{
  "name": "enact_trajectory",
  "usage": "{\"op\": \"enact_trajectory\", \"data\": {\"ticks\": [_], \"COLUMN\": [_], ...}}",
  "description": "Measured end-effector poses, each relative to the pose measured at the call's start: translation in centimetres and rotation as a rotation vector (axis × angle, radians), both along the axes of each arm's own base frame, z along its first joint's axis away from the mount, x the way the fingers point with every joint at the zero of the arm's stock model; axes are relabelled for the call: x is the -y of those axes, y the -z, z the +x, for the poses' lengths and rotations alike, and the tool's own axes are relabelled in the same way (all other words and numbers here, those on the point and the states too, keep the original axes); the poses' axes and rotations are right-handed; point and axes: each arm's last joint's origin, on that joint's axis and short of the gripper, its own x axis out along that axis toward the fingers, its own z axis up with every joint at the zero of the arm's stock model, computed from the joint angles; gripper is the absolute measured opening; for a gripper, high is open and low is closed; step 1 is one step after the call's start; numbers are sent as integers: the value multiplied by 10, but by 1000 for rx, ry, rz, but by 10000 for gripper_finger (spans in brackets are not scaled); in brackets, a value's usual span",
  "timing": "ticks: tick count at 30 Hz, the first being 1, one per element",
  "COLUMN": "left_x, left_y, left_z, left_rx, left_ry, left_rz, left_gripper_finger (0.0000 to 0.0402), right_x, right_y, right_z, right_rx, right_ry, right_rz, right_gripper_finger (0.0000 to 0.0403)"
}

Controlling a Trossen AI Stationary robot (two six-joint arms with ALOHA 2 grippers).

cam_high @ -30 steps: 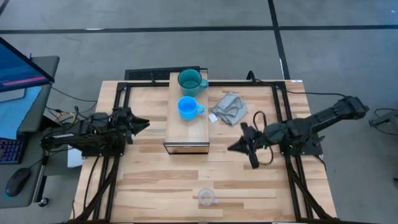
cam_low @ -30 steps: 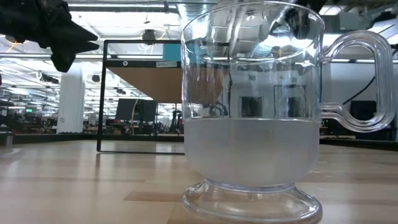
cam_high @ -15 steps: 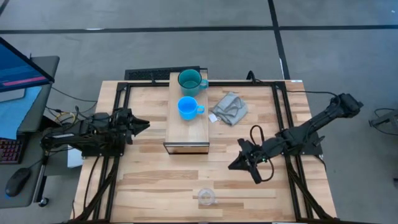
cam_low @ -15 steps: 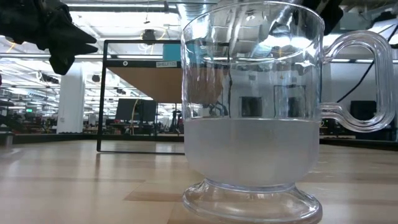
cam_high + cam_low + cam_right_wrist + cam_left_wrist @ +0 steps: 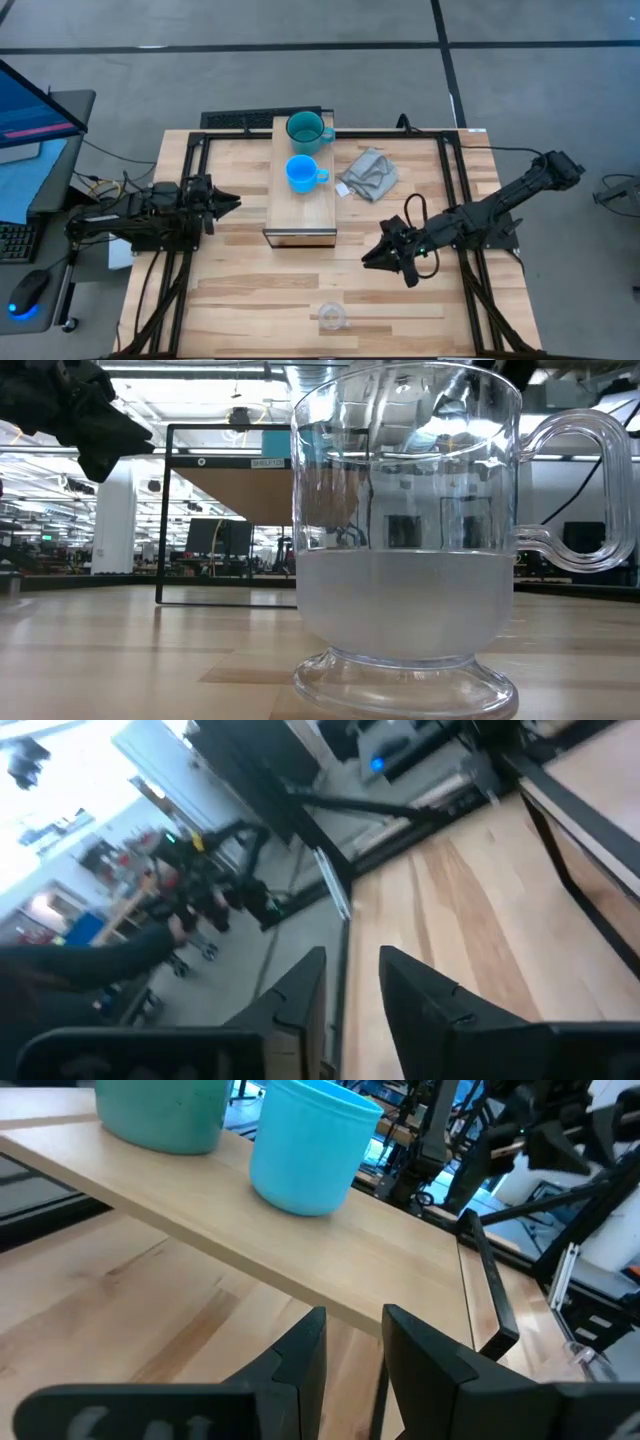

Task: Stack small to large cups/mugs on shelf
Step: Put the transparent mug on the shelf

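The teal mug (image 5: 305, 130) and the blue mug (image 5: 302, 173) stand upright on the light wood shelf (image 5: 303, 212), teal at the far end. The clear glass cup (image 5: 332, 317) stands on its foot on the table near the front edge and fills the low view (image 5: 405, 560), its handle (image 5: 590, 490) to the right. My left gripper (image 5: 232, 200) hovers open left of the shelf, pointing at it; its wrist view shows the blue mug (image 5: 312, 1145). My right gripper (image 5: 368, 256) hangs open, right of and beyond the glass cup, nothing between its fingers.
A crumpled grey cloth (image 5: 368, 173) lies on the table right of the shelf. Black frame rails (image 5: 452, 190) run along the table's sides. Bare wood lies between the shelf's near end and the glass cup.
My right gripper has gone toward the table's near edge and a little left, closer to the glass cup. The mugs, the glass cup and my left arm have kept still.
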Motion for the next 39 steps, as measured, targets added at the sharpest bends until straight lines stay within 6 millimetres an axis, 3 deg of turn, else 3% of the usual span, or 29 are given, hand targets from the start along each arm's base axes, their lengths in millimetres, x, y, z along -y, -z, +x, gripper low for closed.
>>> {"op": "enact_trajectory", "data": {"ticks": [9, 14, 28, 39], "left_x": [2, 4, 5, 5], "left_y": [0, 0, 0, 0], "left_z": [0, 1, 1, 1], "left_rx": [1, 2, 3, 3], "left_ry": [70, 137, 154, 154], "left_rz": [-14, -28, -32, -32], "left_gripper_finger": [90, 90, 90, 90], "right_x": [-1, -2, -2, 0], "right_y": [-6, -4, -3, -3], "right_z": [1, 3, 3, 4], "right_rx": [56, 12, 18, 40], "right_ry": [-3, 32, 20, 15], "right_rz": [36, 161, 113, 54], "right_gripper_finger": [123, 123, 126, 229]}}
